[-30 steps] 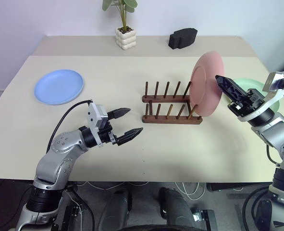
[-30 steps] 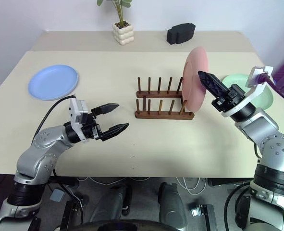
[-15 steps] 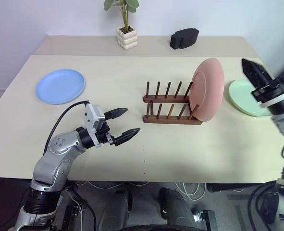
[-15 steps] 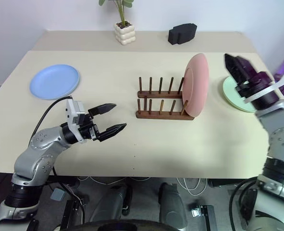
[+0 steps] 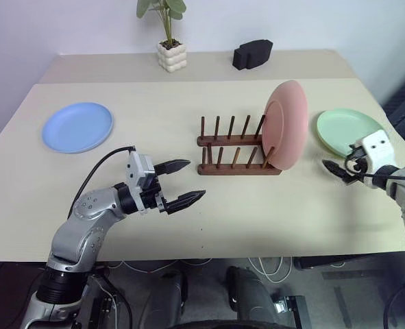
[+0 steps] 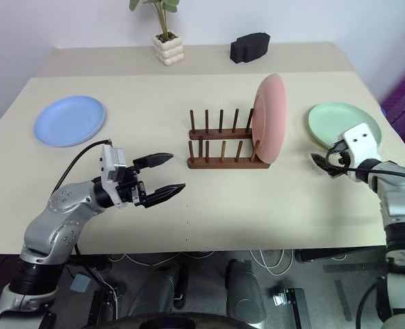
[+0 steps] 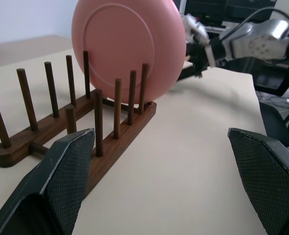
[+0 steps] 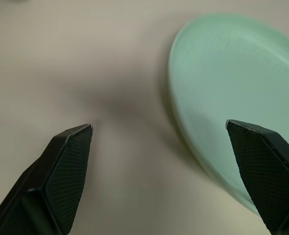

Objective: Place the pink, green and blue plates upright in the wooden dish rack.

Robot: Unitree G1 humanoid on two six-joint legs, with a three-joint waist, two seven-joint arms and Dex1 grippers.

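Observation:
The pink plate [image 5: 285,125] stands upright between the pegs at the right end of the wooden dish rack [image 5: 233,147], with nothing gripping it. To its right, the green plate [image 5: 349,131] lies flat on the table. My right gripper [image 5: 334,169] is open and low over the table, just off that plate's near left rim; the right wrist view has the green plate [image 8: 232,98] ahead of the fingers. The blue plate [image 5: 77,127] lies flat at the far left. My left gripper [image 5: 196,179] hovers open and empty, in front and to the left of the rack, pointing toward it.
A potted plant [image 5: 166,51] and a black object [image 5: 251,55] stand at the back of the table. The green plate lies close to the table's right edge [image 5: 394,137]. Several rack slots left of the pink plate are free.
My right gripper has let go of the pink plate, now standing in the rack, and swung right and down to the table beside the green plate. The left arm stayed put.

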